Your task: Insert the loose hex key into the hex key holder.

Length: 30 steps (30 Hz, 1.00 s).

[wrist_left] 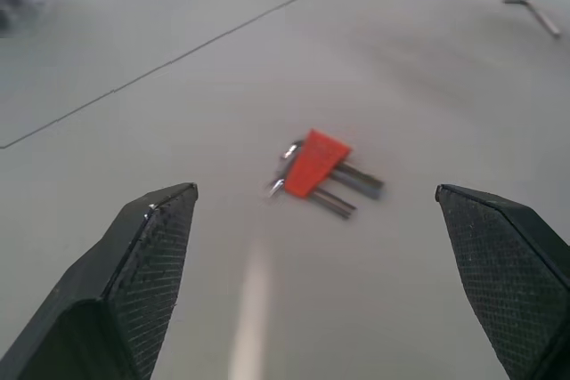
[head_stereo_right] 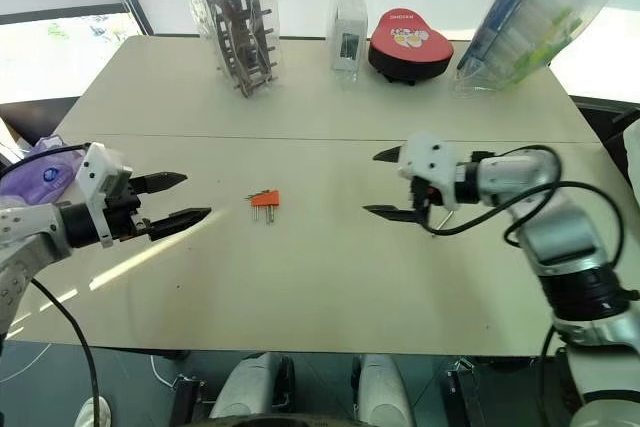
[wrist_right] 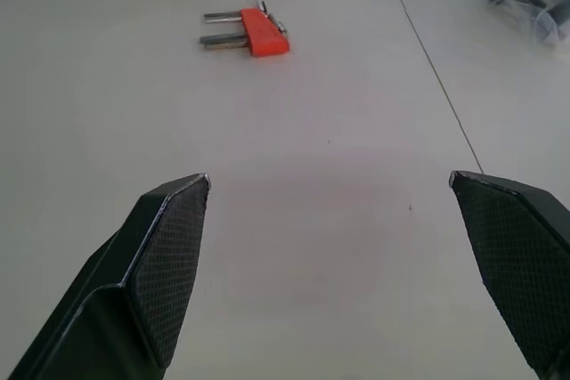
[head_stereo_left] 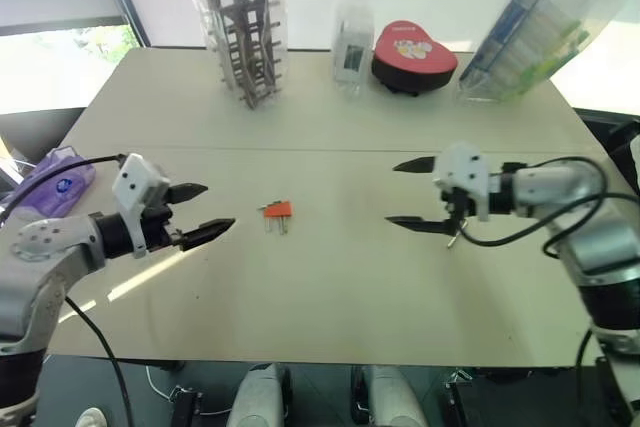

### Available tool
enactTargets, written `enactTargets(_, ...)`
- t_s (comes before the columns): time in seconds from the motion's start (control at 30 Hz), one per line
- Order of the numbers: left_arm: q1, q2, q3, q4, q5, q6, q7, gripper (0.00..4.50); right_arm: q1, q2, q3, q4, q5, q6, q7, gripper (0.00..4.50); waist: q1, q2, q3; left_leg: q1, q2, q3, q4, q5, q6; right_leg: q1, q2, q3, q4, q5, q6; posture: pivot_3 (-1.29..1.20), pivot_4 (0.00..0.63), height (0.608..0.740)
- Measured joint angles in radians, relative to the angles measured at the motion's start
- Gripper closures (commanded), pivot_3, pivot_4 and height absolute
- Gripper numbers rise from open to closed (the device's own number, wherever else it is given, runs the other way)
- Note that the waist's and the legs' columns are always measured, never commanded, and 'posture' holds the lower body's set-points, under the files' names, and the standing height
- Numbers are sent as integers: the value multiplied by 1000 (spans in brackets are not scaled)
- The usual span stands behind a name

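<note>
The loose hex key [wrist_left: 534,13], a thin grey L-shaped metal rod, lies flat on the pale table [head_stereo_left: 330,277] near the right gripper [head_stereo_left: 412,193], well apart from the small orange-red plastic hex key holder [head_stereo_left: 277,210] in the middle between both arms. The holder has a few grey keys sticking out toward the robot. The left gripper [head_stereo_left: 197,212] and the right one hover above the table, each with its black fingers spread wide and holding nothing. I think the key is light, stiff and smooth, so it may slide or spin when touched. Pinching the long leg near the bend seems best, because it lies so low.
</note>
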<state>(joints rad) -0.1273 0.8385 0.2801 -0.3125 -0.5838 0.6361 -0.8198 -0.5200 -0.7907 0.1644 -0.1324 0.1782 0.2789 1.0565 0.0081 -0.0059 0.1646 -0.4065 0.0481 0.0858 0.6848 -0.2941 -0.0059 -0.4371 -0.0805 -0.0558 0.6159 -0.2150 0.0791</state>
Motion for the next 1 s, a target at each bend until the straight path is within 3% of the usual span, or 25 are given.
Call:
enactTargets(0.2,-8,-53,7,58,94,-55,118,40,-48,245,165,165,-185,-128,-160,0,-4,0,0,-1,0,1,0,0,-1,-2,0,0,2,2,3,0,150,740)
enactTargets(0.47,11,-61,15,75,139,-78,159,40,-135,431,242,401,-323,-234,-303,0,-9,0,0,-1,0,1,0,1,-1,-2,0,0,3,2,3,0,150,740)
enactTargets(1.0,69,-78,32,32,140,-79,192,40,-155,582,262,523,-362,-265,-330,0,-26,0,0,-1,1,1,0,1,-1,-3,-1,0,5,2,3,0,150,740)
